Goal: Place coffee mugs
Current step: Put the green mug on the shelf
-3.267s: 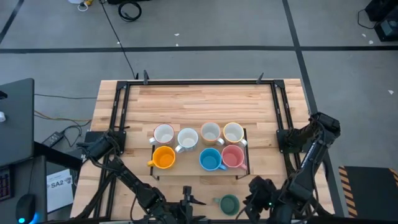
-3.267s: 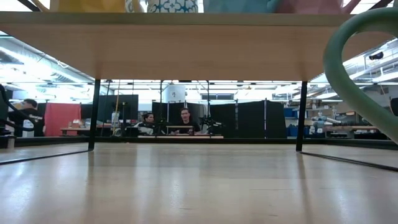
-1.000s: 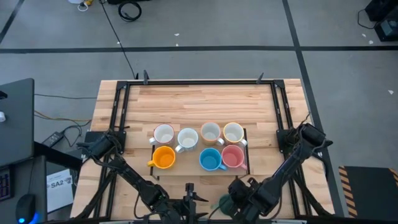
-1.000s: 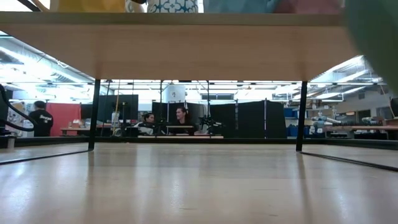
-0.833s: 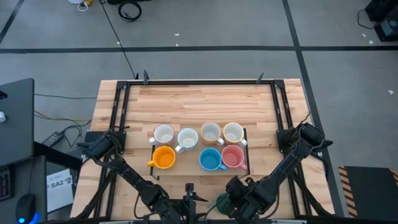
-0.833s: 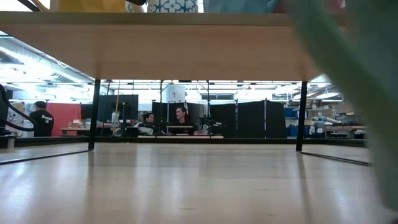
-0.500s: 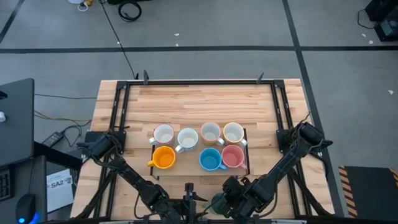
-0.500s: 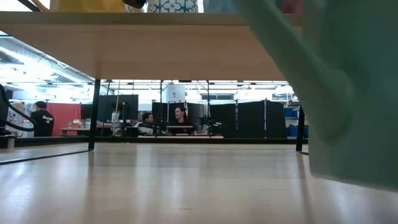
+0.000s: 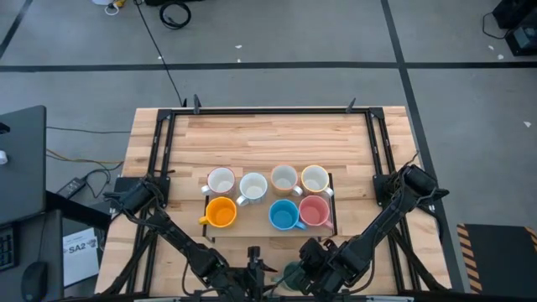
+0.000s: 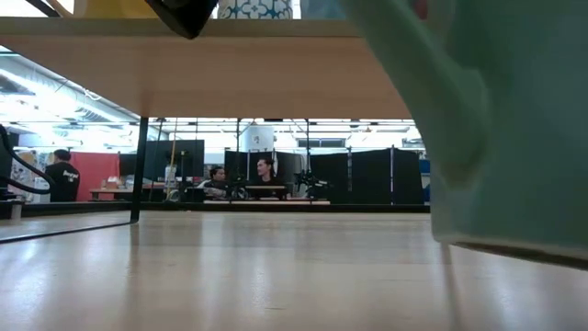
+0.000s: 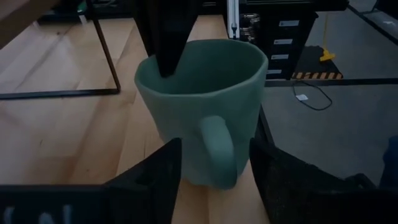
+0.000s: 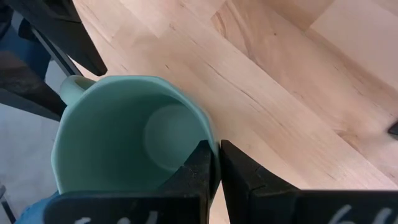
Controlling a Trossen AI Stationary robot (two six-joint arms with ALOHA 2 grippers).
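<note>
Wooden planks of the worktop [image 9: 268,143] lie bare on the far side of the low black-legged shelf [image 9: 270,233], and that stretch runs open all the way to the far edge of the black frame. On the shelf's near side only a narrow strip of wood remains before the worktop's near edge, and both arms crowd into it.

On the shelf stand seven mugs in two rows. The far row holds four white or cream mugs [image 9: 221,181], side by side. The near row holds an orange mug [image 9: 221,212] at the left end, then a gap, then a blue mug [image 9: 284,216] and a pink mug [image 9: 315,211] touching each other.

The eighth, a dark green mug [image 12: 134,140], sits in front of the shelf, close to the worktop's near edge. It is upright, its mouth slightly faceted, its inside empty, its handle turned toward the left arm. The right hand [image 12: 216,165] grips its rim: one finger inside the wall, the other outside, pinched nearly together. In the low view the mug's base appears lifted just clear of the wood.

The left hand [image 11: 211,168] waits just beside the mug, near the front edge, fingers spread apart on either side of the handle, touching nothing.
</note>
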